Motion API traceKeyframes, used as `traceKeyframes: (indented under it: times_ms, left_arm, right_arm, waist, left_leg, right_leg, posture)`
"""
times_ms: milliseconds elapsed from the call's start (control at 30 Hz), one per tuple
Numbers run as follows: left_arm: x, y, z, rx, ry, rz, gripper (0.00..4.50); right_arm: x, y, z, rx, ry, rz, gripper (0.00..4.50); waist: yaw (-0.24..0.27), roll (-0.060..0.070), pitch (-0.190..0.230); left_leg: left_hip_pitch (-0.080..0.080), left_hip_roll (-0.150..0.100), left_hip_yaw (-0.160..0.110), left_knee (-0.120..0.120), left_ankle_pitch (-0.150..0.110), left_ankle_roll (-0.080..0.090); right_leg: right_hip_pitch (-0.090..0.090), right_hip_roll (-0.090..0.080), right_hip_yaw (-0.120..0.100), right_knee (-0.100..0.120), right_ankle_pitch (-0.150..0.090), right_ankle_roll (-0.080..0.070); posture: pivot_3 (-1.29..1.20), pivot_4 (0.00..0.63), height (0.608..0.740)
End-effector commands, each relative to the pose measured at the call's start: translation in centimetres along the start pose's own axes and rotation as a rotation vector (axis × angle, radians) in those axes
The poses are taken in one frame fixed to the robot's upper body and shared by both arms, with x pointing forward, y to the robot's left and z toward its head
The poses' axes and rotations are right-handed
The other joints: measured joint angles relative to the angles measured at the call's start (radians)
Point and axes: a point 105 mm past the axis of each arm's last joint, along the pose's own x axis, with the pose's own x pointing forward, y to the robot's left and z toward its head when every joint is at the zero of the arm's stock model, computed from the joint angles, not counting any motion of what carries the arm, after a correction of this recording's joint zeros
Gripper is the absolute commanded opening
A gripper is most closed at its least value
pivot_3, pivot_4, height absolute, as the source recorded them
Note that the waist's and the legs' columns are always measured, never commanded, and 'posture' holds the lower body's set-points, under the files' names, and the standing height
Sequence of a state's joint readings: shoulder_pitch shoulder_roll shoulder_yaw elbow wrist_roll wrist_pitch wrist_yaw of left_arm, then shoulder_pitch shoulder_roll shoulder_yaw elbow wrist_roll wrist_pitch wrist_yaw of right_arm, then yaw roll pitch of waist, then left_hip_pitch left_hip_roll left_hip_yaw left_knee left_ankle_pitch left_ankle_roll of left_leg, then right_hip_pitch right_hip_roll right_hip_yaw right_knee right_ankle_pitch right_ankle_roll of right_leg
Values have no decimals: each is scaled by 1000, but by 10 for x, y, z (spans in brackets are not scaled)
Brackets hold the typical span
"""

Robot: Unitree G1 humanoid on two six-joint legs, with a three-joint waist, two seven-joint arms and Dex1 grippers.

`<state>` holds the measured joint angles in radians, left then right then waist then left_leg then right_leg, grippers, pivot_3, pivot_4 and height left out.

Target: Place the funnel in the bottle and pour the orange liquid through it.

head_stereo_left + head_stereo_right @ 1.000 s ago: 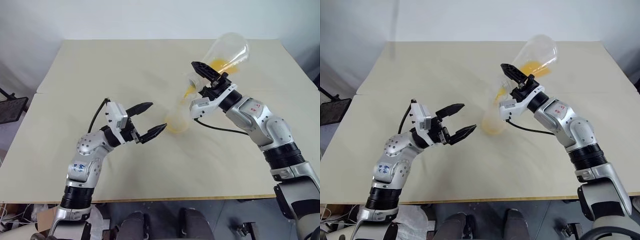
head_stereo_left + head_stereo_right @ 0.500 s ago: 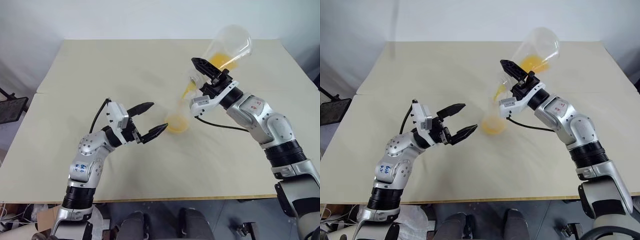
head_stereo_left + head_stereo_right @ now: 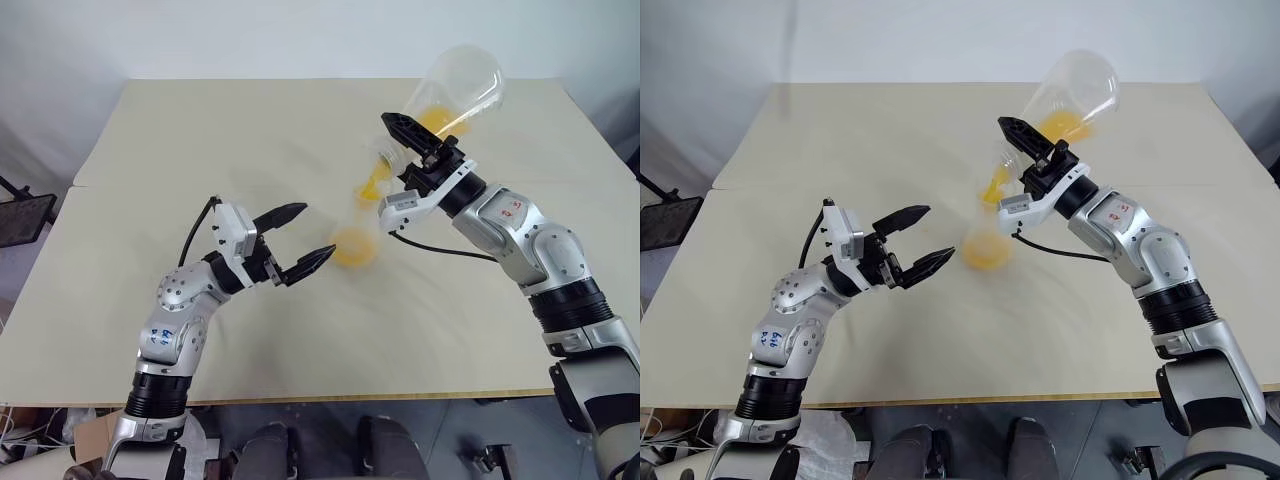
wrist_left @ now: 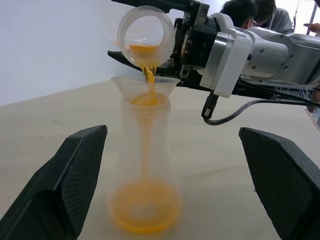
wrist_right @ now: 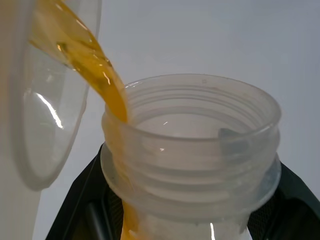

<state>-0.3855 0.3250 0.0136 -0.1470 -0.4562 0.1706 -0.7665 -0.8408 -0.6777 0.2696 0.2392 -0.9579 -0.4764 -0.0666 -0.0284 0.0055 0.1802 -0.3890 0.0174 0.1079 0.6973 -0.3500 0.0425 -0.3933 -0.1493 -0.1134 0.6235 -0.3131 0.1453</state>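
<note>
Since a second ago the conical flask [image 3: 452, 98] has tipped a little steeper and more orange liquid [image 4: 145, 214] has gathered at the bottom of the bottle [image 4: 145, 165], while both arms sit where they were.

One right gripper [image 3: 412, 150] is clamped on the flask's neck, holding it tilted mouth-down above the bottle. One funnel [image 4: 145, 88] sits in the bottle's mouth, and a thin orange stream falls from the flask's rim through it into the pool below. Some liquid is left in the upturned flask body.

One left gripper [image 3: 300, 240] hovers just beside the bottle with its two fingers spread wide apart, touching nothing; in the left wrist view the bottle stands between the fingers with a gap on either side.

The bottle stands near the middle of the table [image 3: 170, 150], well away from every edge. Bare tabletop lies open on the robot's left, behind the flask towards the far edge, and in front towards the near edge.

Count: one bottle, one funnel, one flask, two grippers. People show in the background of the left wrist view.
</note>
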Motion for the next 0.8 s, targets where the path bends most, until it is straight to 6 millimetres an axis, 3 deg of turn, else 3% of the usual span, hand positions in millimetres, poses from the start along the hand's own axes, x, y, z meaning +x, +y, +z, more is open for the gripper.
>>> traceKeyframes:
  times_ms: [33, 800]
  left_arm:
    - [6, -3, 9, 40, -31, -20, 4500]
    - [7, -2, 9, 43, -50, 1, 4500]
  right_arm:
    - [1, -19, -6, -39, 2, -58, 2501]
    - [1, -19, -7, -51, -2, -48, 2501]
  waist:
    - [0, 0, 0]
    - [0, 0, 0]
  left_leg:
    - [0, 0, 0, 0, 0, 0]
    - [0, 0, 0, 0, 0, 0]
  right_leg:
    - [0, 0, 0, 0, 0, 0]
    - [0, 0, 0, 0, 0, 0]
  posture:
    - [0, 150, 740]
    - [0, 150, 740]
